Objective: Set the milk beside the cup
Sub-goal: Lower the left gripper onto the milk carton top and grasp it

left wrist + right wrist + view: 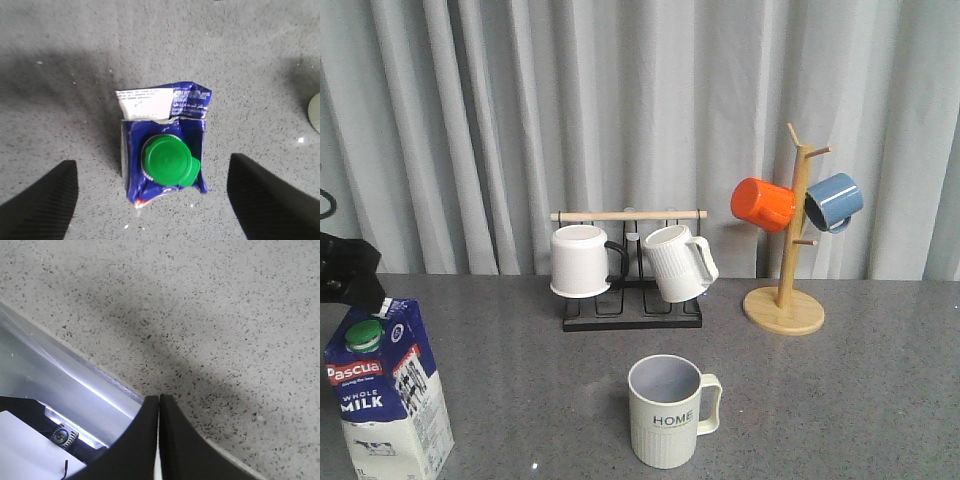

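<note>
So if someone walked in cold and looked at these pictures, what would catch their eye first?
Probably the blue-and-white milk carton with its green cap, upright at the table's near left, the open left gripper hovering right above it. Next, the cream cup marked HOME at front center. Then the bright orange mug and blue mug hanging on the wooden tree at back right.

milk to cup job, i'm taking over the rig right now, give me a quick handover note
Left gripper: open, above the milk carton, one finger on each side of its green cap, not gripping.
Right gripper: shut, empty, over the near table edge, away from the job.
Milk: upright at the front left of the table.
HOME cup: upright front centre, handle to the right, a clear gap from the carton.
Done: left arm lined up over the carton.
Left: lower, grip, carry right, set it down beside the cup, release.
</note>
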You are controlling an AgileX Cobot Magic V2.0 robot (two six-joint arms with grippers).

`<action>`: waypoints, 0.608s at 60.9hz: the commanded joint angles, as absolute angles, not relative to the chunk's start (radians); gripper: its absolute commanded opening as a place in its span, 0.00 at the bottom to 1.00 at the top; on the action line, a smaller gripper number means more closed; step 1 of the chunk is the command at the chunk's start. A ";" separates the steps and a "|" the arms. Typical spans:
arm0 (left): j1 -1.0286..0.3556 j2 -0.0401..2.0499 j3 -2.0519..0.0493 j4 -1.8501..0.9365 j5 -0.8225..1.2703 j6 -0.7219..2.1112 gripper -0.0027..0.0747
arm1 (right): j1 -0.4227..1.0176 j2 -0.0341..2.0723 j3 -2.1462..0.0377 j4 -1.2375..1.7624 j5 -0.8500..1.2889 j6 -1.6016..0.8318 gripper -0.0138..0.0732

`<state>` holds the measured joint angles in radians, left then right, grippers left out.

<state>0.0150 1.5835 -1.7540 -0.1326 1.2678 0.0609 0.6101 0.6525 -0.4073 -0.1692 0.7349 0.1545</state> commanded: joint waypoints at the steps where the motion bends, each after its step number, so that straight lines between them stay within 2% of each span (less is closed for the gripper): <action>1: 0.007 1.575 -1.786 -0.156 1.248 0.054 0.79 | 0.609 0.653 -0.432 -0.188 0.683 0.156 0.15; 37: -0.022 1.688 -1.781 -0.121 1.248 0.055 0.79 | 0.609 0.653 -0.432 -0.189 0.697 0.156 0.15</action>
<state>-0.0200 1.7123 -1.7540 -0.1185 1.2657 0.0609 0.6101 0.6525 -0.4073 -0.1692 0.7366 0.1545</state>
